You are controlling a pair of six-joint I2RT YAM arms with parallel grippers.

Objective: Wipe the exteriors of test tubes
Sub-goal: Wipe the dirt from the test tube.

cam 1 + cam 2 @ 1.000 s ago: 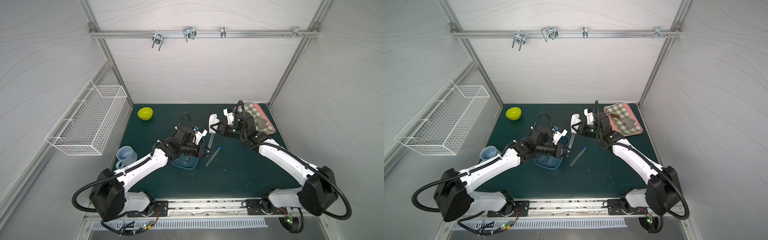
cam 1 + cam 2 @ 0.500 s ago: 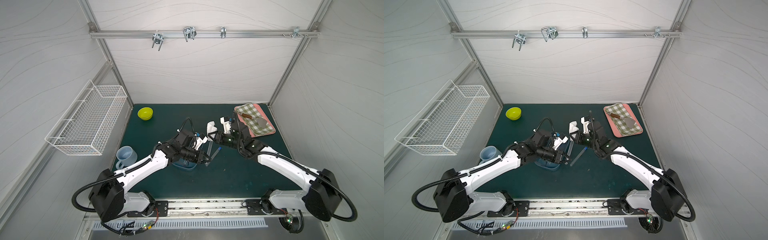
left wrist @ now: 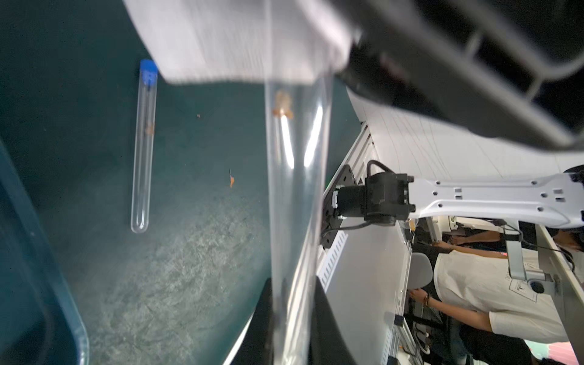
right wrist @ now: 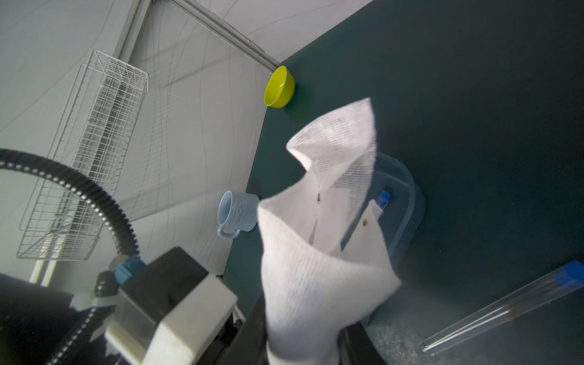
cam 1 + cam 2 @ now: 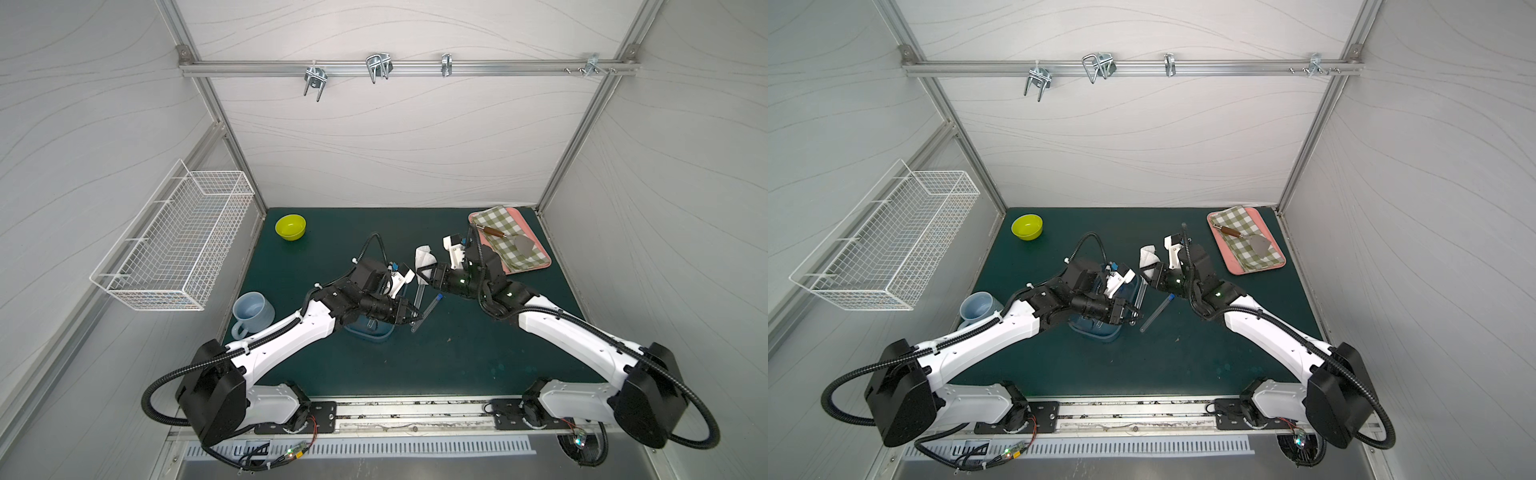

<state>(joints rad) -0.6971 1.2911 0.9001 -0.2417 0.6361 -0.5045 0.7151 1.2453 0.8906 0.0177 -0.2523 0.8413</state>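
A clear test tube with a brown smear is held at its lower end by my left gripper, which is shut on it; in both top views it stands up beside the blue tray. A white cloth is pinched in my right gripper and covers the tube's far end. A second test tube with a blue cap lies on the green mat. Another blue cap shows inside the tray.
A pale blue mug sits at the left and a yellow bowl at the back left. A white wire basket hangs on the left wall. A pink tray at the back right holds a checked cloth and a brown-handled metal tool.
My right gripper has come left and forward with the cloth, away from the pink tray. My left gripper has stayed nearly in place with the tube. Cloth and tube now meet.
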